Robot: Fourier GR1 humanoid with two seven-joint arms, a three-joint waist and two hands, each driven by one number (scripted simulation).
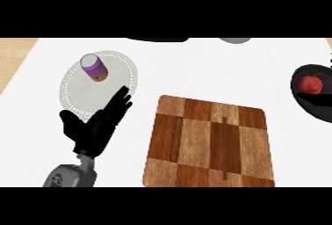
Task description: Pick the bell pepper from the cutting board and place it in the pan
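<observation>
Nearest the counter's front edge, toward its left corner, the left hand (97, 125) rises on its grey forearm (70, 176), fingers straight and held close together, thumb splayed out to the left, nothing in its hold; the fingertips overlap the near rim of a plate. The right hand shows only in part, at the right edge of the head view. Just beside the left hand, filling the middle of the counter's front part, lies the cutting board (211, 143), a chequered wooden slab with its top bare. Farther back on the left, the pale round plate (77, 94) (beaded along its rim) carries a purple-sided can (93, 67) with a light lid, standing on the plate's far half. At the counter's right edge sits the dark pan (318, 105), partly cut off by the view, and the red bell pepper (312, 84) rests inside it, well apart from the board. The white counter (194, 66) runs on to its far edge, where two objects, one dark and one grey, show only as slivers.
</observation>
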